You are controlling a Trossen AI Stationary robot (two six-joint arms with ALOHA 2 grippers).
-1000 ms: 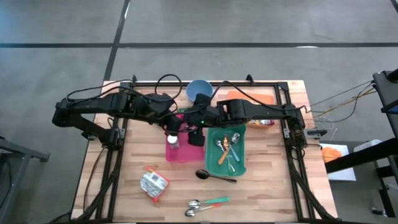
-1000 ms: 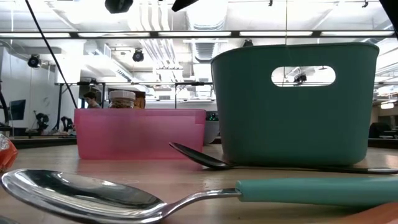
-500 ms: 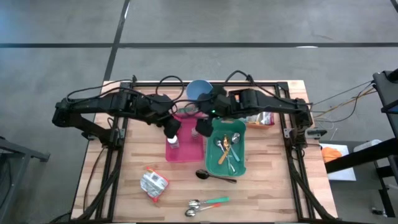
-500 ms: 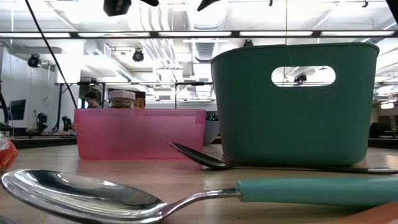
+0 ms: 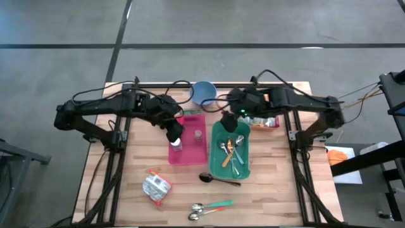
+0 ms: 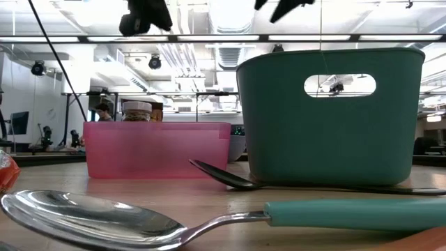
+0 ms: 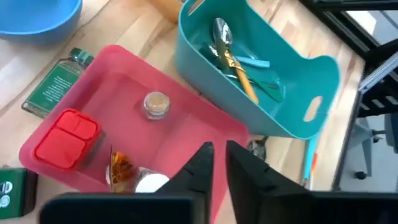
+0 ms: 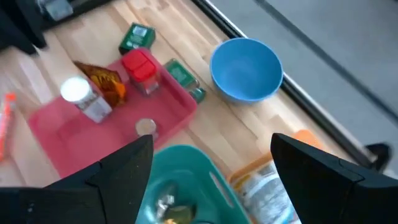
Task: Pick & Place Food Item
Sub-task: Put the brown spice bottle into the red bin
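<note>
A pink bin (image 5: pixel 188 140) holds a small gold-lidded jar (image 7: pixel 155 104), a red-lidded container (image 7: pixel 67 134), an orange packet (image 8: pixel 106 87) and a white-capped bottle (image 8: pixel 81 96). A foil food packet (image 5: pixel 156 188) lies flat on the table near the front left. My left gripper (image 7: pixel 221 165) hangs above the pink bin's left part, with only a narrow slit between its fingers and nothing in it. My right gripper (image 8: pixel 211 146) is open and empty, above the far end of the teal bin (image 5: pixel 230 152).
The teal bin holds several utensils. A blue bowl (image 5: pixel 204 93) stands at the far edge, with a green-labelled bottle (image 8: pixel 183 78) and a green box (image 8: pixel 138 36) beside the pink bin. A black spoon (image 5: pixel 218 179), a teal-handled spoon and an orange-red-handled spoon lie near the front. Packets (image 5: pixel 266 120) lie at far right.
My right gripper has drawn back from over the pink bin toward the table's right and far side, rolling as it went and staying open. The small jar now shows upright in the bin where it was. My left gripper has sunk a little and rolled.
</note>
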